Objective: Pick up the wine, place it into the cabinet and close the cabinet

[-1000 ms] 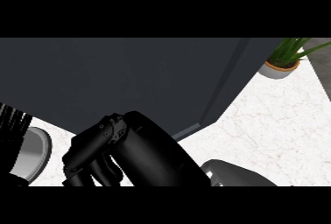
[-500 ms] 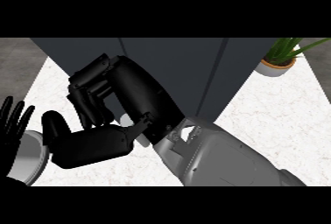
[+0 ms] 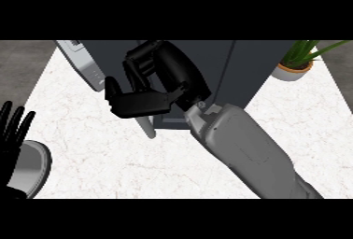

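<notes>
Dark grey, the cabinet (image 3: 228,70) stands on the white marble counter (image 3: 103,140), and the robot's right hand (image 3: 155,79) is up against its front, fingers curled with nothing visible inside them. Its grey forearm (image 3: 241,149) slants in from the lower right. I can't spot the wine anywhere. At the left edge the left hand (image 3: 12,135) rests open, fingers up, beside a metal plate (image 3: 34,168). A potted plant (image 3: 300,58) sits at the far right.

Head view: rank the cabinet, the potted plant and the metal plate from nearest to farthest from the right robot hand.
1. Cabinet: directly under and behind the right robot hand, top centre.
2. Metal plate: lower left edge, by the left robot hand.
3. Potted plant: top right corner.
</notes>
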Available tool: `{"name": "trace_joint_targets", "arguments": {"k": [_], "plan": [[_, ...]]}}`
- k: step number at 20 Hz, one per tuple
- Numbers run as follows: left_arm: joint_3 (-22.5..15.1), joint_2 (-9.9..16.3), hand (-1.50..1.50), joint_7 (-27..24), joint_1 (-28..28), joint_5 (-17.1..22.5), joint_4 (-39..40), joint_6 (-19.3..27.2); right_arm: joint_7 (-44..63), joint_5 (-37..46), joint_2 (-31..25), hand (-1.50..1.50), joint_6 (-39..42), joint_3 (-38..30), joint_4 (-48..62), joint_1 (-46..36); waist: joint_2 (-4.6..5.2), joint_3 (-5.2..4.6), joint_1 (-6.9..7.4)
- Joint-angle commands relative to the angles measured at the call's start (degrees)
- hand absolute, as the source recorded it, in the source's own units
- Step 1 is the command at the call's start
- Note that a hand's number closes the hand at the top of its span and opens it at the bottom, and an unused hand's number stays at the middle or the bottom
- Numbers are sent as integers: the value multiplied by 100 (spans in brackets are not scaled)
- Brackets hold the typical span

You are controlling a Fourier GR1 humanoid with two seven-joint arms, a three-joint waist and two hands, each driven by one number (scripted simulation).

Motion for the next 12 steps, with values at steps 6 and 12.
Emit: {"name": "trace_joint_targets", "arguments": {"k": [6, 12], "plan": [[311, 119, -150, 300, -163, 52, 234, -159, -742, 169, -126, 150, 785, -703, 1432, -345, 35, -33, 26], [354, 161, -150, 311, -418, 11, 305, -226, -1104, 200, -465, 150, 1147, -996, 1884, -541, 71, -36, 45]]}}
